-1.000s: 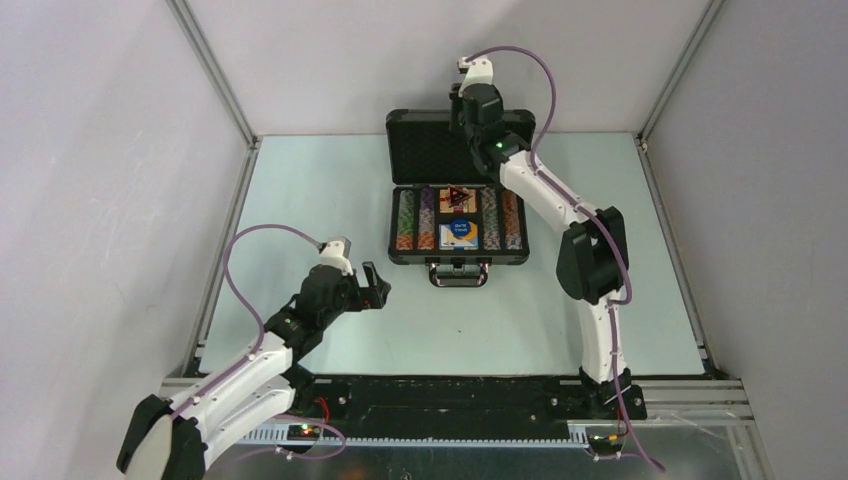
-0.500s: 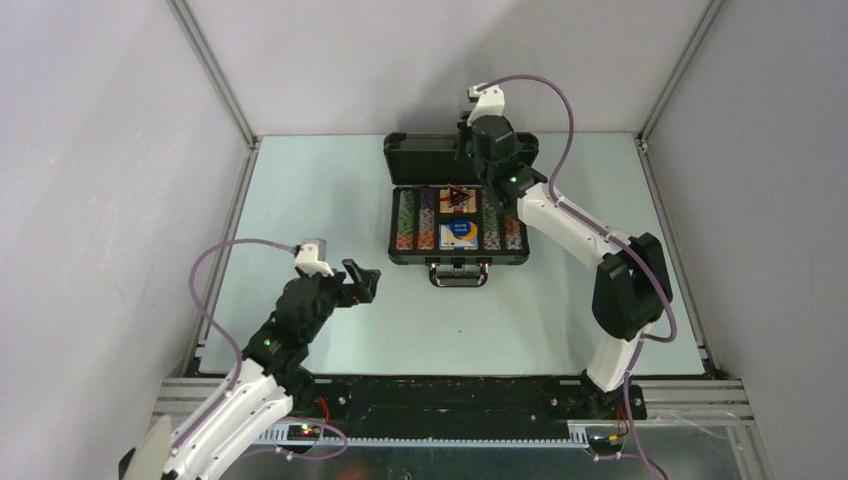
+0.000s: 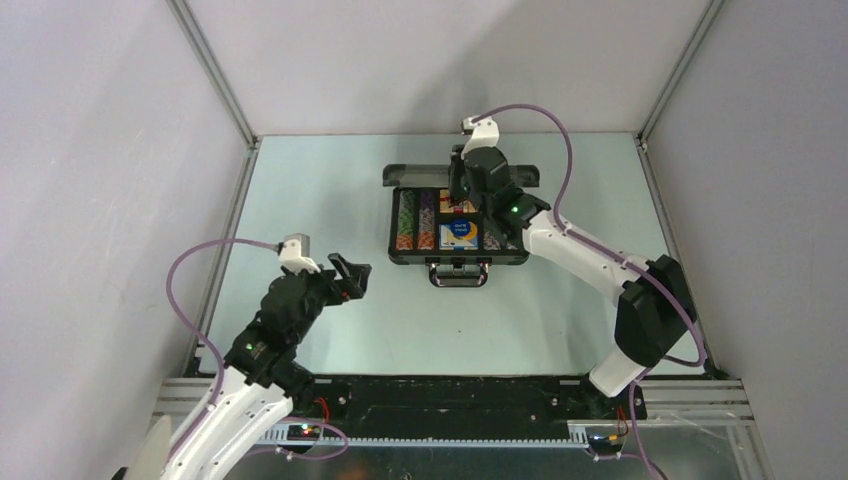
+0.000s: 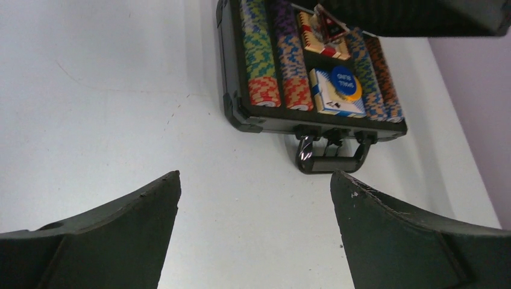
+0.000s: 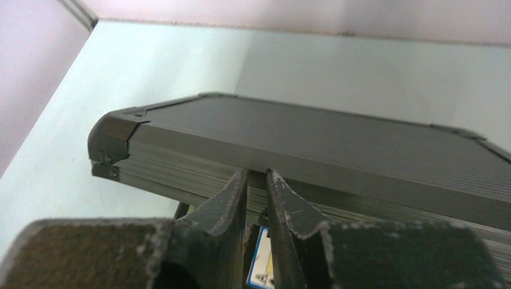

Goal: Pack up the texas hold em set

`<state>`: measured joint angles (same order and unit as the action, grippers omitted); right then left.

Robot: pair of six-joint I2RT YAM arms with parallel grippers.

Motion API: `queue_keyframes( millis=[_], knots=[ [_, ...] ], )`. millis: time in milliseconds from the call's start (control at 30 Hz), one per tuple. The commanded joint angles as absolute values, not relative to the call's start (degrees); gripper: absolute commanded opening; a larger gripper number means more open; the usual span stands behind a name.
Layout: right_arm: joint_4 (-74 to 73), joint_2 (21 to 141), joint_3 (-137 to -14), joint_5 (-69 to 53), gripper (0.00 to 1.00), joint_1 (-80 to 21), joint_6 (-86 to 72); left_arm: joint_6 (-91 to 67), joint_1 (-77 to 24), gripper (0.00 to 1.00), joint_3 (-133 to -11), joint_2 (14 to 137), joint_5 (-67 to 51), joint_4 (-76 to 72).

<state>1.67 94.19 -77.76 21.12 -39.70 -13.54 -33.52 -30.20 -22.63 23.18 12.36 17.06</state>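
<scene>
Now, briefcase (image 3: 410, 258): sits on the far middle of the counter (image 3: 330, 190), with its handle (image 3: 459, 275) facing the arms.
Lid (image 3: 420, 174): tilted forward over the tray, neither upright nor shut; the right wrist view shows its ribbed grey outside and a black corner.
Right hand (image 3: 458, 195): at the middle of the lid's free edge. The fingers are drawn almost together with only a thin slit between them, their tips are up against the rim, and nothing shows between them.
Left hand (image 3: 352, 275): spread wide and holding nothing, above the counter on the near-left, well apart from the briefcase.
Poker chips (image 4: 259, 54): striped rows lying in the tray's long slots, left and right of the middle.
Card box (image 4: 310, 36): red patterned, in the far middle slot.
Triangular marker (image 4: 330, 21): dark, lying on the card box and partly under the lid.
Blue button (image 4: 344, 84): round, on a blue-and-white box in the near middle slot.
</scene>
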Motion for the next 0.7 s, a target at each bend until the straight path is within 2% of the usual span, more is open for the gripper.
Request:
queue_keyframes(
  millis=[0,167,367,500,667],
  knots=[
    [-10.60,94.45,-71.98,20.62,0.23,-40.34,-16.43,-34.97,-29.97,0.98,-27.67,22.54,13.62,20.41],
    [-9.22,86.85,-65.73,21.97,0.25,-40.76,-17.32,-34.59,-30.05,0.98,-32.90,25.09,13.65,23.23],
    [-9.95,78.13,-62.33,23.00,0.32,-40.76,-16.58,-33.62,-30.37,0.98,-38.39,30.65,14.75,24.44],
    [-10.52,72.85,-58.81,22.58,0.40,-40.63,-17.35,-32.88,-31.41,0.98,-41.58,34.16,15.29,24.47],
    [-13.07,64.54,-52.57,22.13,0.44,-40.55,-22.21,-32.12,-33.47,0.98,-45.11,39.80,17.06,24.35]
  ],
)
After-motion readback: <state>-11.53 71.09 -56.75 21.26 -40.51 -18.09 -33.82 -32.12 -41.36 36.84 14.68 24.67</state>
